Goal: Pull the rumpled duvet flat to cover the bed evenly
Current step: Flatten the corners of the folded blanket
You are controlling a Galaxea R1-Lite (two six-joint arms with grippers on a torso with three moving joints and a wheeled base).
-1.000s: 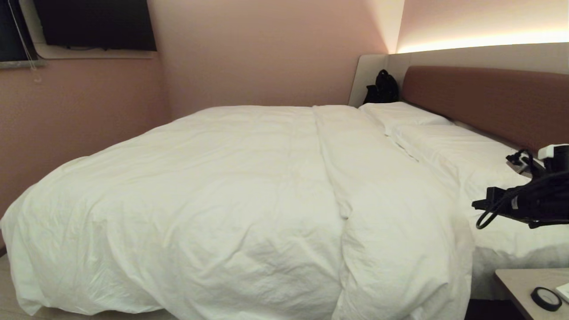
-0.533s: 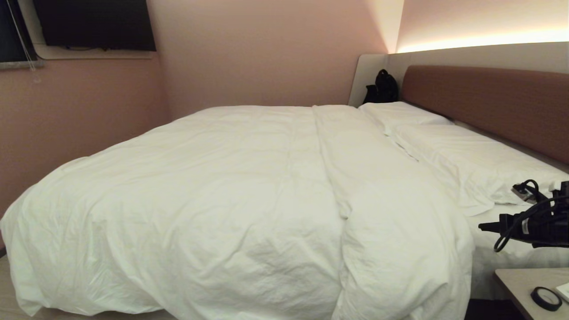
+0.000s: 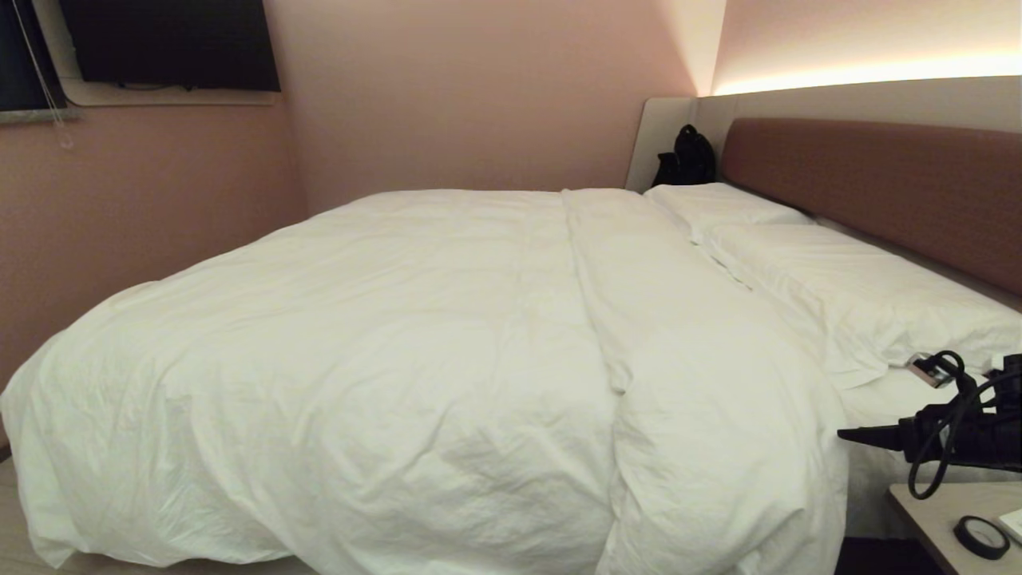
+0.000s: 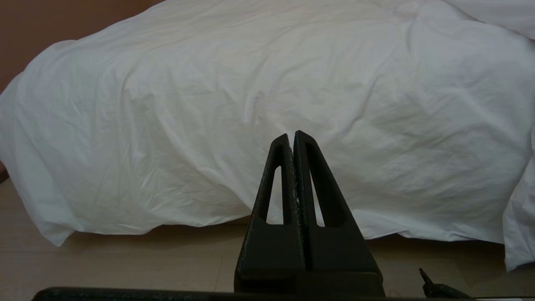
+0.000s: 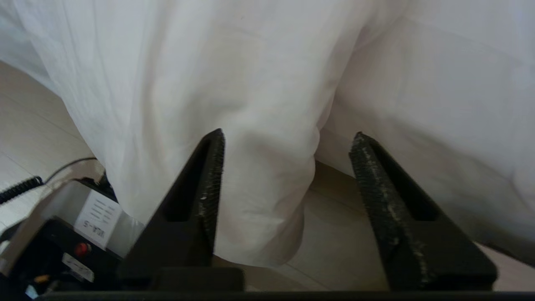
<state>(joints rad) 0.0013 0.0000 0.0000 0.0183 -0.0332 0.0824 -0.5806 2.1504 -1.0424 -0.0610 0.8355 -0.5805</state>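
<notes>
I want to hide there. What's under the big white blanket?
The duvet hangs almost to the floor, so only a dark gap shows beneath. The bed frame below is covered.

Matt cloth duvet (image 3: 399,359) (softly wrinkled)

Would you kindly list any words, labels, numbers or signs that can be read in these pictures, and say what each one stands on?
Nothing here can be read with confidence.
White label on the grey and black device on the floor by the hanging duvet: a few printed lines, too blurred to read.
Small white sticker lower on that device: too small to read.
Bed, wall screen, round black object: no text visible.
</notes>
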